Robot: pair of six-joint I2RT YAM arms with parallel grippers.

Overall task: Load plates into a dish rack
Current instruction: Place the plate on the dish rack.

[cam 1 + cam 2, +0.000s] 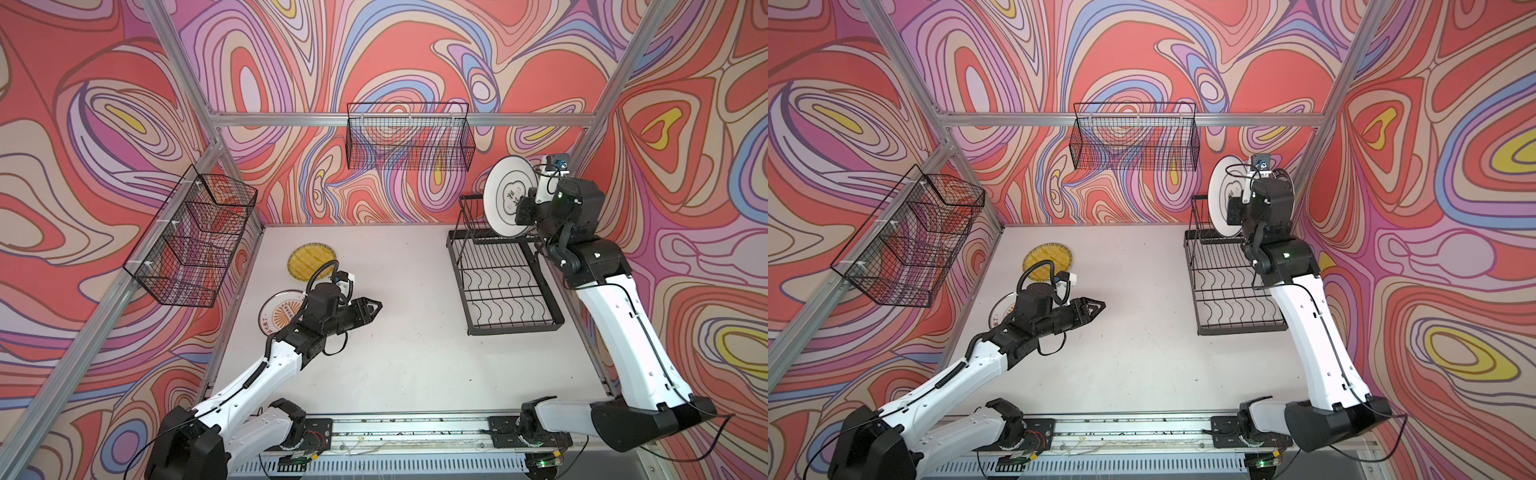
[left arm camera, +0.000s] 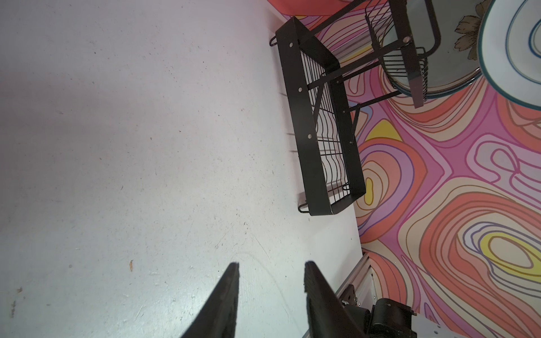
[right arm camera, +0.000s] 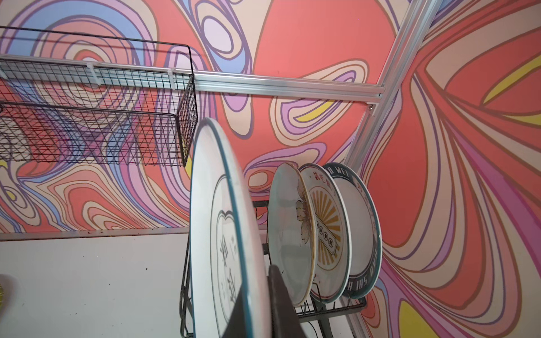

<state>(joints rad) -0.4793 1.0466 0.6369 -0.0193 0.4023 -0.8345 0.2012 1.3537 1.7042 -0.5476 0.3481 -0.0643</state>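
Yellow striped plate (image 1: 311,261) lies flat at the far left of the worktop (image 1: 415,365). An orange-sunburst plate (image 1: 277,318) lies just nearer, partly under your left arm. Both are yet to be loaded, and lying flat on a smooth top, either could skid ahead of a finger instead of lifting.

Your left claw (image 1: 376,306) hangs over bare worktop towards the middle, jaws a modest way apart and holding nothing. It is well apart from the rack, but the arm could brush the sunburst plate beneath it if it swings back.

On the right, the dish rack (image 1: 515,327) stands by the wall with its lower tier bare. Your right claw (image 3: 257,295) is clamped on the rim of the white plate with Chinese characters (image 1: 509,195), holding it upright over the far, raised tier.

The right wrist view shows three plates already standing there. From left to right they are the pale green flower plate (image 3: 289,234), the racked orange-sunburst plate (image 3: 326,231) and the white plate with dark lettered rim (image 3: 363,228).

Your grip is at one edge only, so the plate may pivot between the pads. If it comes down tilted, its rim could land on a wire crest or knock the green plate and tip the row. Which slot lies beneath it cannot be told from here.
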